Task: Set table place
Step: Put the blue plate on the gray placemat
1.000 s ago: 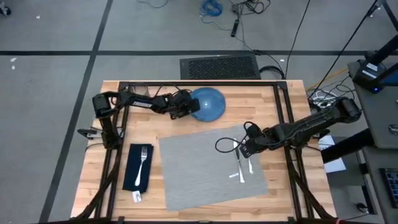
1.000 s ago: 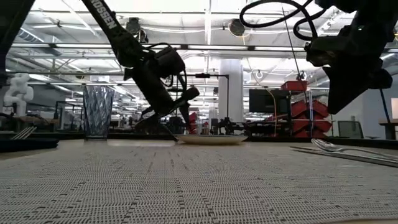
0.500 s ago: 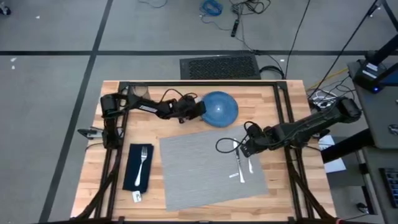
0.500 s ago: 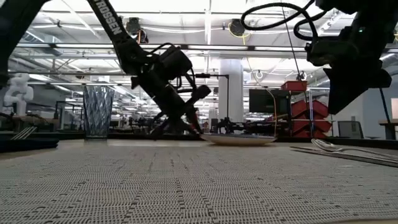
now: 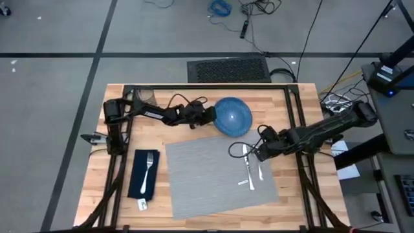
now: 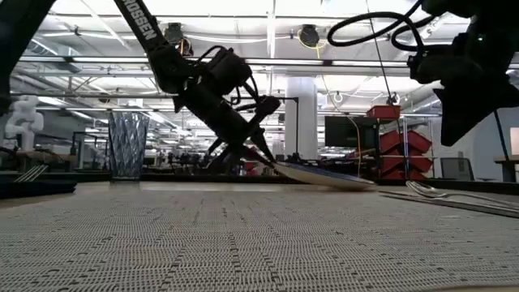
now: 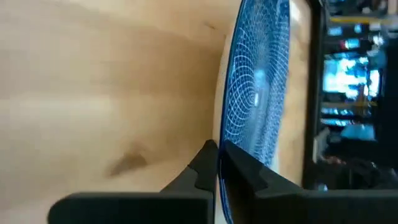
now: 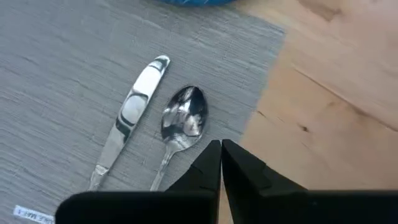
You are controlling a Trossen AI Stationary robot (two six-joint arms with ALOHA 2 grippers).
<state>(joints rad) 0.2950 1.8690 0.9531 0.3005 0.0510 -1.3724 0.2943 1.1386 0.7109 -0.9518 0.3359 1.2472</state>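
While left fingers (image 7: 217,163) pinch the tilted plate's (image 5: 233,117) rim, right fingers (image 8: 221,163) hover pressed together.

Big open lab/workshop: exposed ceiling ducts (image 6: 243,36), red bins (image 6: 389,134), monitor (image 6: 345,130), cables (image 5: 223,10) on concrete floor (image 5: 52,77).

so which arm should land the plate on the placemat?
Left. Its gripper is shut on the blue plate, tilted just past the grey placemat. The right gripper is shut and empty over the knife and spoon.
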